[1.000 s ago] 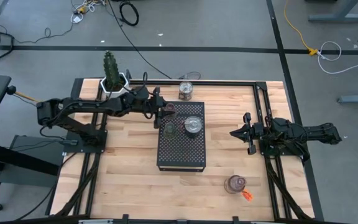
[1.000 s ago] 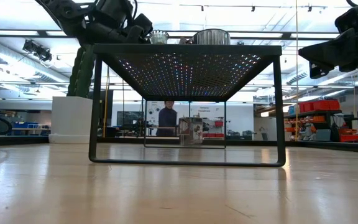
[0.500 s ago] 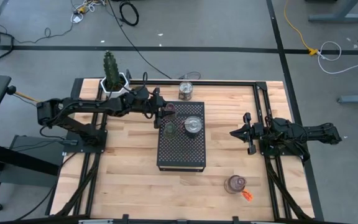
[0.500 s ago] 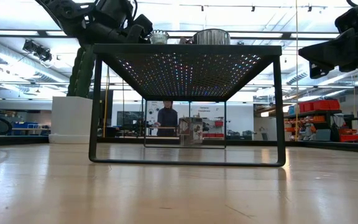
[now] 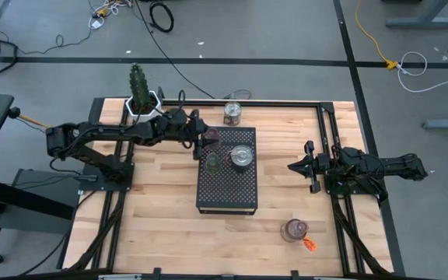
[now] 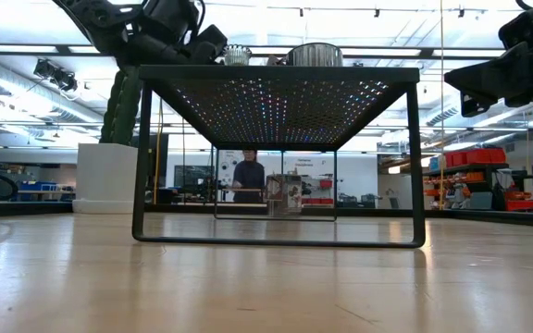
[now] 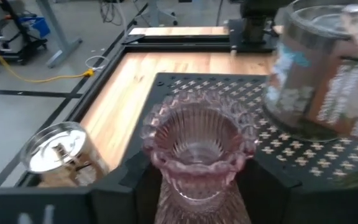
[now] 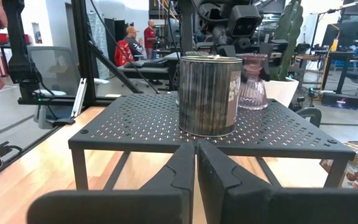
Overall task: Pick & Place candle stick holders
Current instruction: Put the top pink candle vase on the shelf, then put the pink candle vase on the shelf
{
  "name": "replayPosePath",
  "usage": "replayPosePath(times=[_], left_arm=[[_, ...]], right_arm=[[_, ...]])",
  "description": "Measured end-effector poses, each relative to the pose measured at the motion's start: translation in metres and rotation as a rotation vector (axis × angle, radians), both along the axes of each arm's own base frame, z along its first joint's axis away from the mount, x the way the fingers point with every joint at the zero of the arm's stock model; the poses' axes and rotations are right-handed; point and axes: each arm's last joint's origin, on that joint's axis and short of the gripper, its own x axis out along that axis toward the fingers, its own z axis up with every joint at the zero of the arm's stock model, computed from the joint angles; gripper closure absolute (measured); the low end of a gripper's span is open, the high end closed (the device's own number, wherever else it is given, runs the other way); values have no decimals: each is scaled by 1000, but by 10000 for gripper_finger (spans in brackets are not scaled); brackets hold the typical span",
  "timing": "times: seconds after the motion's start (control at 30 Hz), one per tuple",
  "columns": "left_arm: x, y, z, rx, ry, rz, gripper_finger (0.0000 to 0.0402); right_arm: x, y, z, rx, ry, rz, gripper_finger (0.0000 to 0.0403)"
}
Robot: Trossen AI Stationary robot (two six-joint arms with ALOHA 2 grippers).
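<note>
The left pincer [image 5: 206, 140] sits at the far-left corner of the black perforated rack [image 5: 226, 187], which stands mid-tabletop, and the pink glass holder [image 7: 197, 149] stands upright straight between its fingers, long axis vertical, foot on the rack's mesh. The fingers look parted to either side of the ribbed stem, though the wrist view cuts them off low, so whether a pad touches the glass I cannot tell; my reading is that the holder has just been set down and the pincer is letting go. That makes the coming move a withdrawal, and it turns on one thing: the glass lies dead ahead of the pincer, so the arm should back off along its own line toward the tabletop's left edge, or lift clear, without sweeping sideways. Room is tight on the rack: the green holder [image 5: 213, 163] is just beside on the near side and the wide silvery tin can stands near, toward the rack's right edge, while the rack's own left edge is close under the pincer. Another tin can [image 5: 232, 113] waits by the tabletop's far edge, and one more holder [image 5: 293, 229] lies near the near-right corner. The right pincer [image 5: 306, 166], closed and empty, waits by the right edge and is nearer that last one.
</note>
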Motion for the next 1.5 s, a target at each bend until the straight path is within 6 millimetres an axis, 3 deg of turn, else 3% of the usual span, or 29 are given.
replayPosePath(times=[0.3, 0.87, 1.27, 1.5], left_arm=[[0, 0, 0, 9, 0, 19, 145], [1, 0, 2, 16, -20, 18, 137], [1, 0, 3, -17, -26, 30, 68], [2, 0, 4, -33, -37, 28, 60]], right_arm=[[0, 0, 0, 0, 0, 0, 380], [0, 0, 0, 0, 0, 0, 380], [0, 0, 0, 0, 0, 0, 380], [0, 0, 0, 0, 0, 0, 380]])
